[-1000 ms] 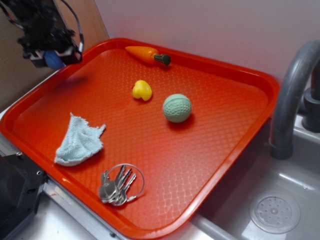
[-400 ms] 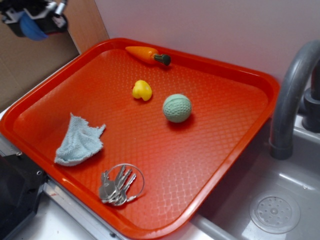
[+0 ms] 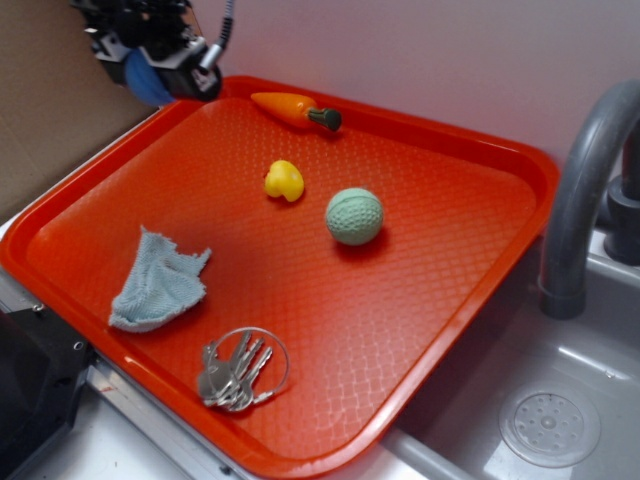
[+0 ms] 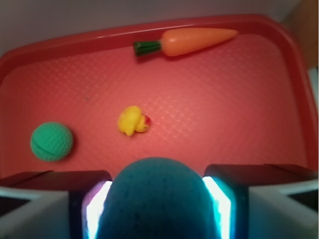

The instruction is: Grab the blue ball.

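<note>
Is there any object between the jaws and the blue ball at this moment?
No. The blue ball already sits between the jaws of the gripper, held above the far left corner of the red tray. Nothing visible lies between them.

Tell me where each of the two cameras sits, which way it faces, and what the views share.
Exterior: off the robot, high over the near corner of the red tray, looking down across it toward the wall; the gripper shows top left, clamped on the blue ball.
Wrist: on the arm, looking past the fingers and ball at the tray.
Shared: ball, carrot, yellow duck, green ball.
</note>
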{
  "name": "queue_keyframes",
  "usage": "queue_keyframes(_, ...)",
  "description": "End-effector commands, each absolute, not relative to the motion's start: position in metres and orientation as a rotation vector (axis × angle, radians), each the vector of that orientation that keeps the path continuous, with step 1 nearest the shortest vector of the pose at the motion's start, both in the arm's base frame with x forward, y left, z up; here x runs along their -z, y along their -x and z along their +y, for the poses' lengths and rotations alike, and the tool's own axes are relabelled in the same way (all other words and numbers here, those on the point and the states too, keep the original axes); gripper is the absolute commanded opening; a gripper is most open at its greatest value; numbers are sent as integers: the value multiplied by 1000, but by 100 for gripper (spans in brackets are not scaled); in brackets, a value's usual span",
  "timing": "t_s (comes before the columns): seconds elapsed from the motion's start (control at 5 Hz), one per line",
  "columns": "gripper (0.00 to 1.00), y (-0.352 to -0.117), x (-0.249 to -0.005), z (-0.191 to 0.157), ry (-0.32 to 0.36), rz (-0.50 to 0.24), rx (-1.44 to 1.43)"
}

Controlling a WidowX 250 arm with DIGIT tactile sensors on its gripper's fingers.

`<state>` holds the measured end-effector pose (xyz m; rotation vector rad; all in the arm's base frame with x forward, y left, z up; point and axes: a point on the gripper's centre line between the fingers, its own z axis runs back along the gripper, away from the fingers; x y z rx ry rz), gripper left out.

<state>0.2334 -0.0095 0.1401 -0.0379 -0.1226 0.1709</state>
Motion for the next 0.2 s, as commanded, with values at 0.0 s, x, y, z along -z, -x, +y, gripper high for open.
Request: queue_keyframes(0.0, 0, -228, -163, 8, 53, -168, -176)
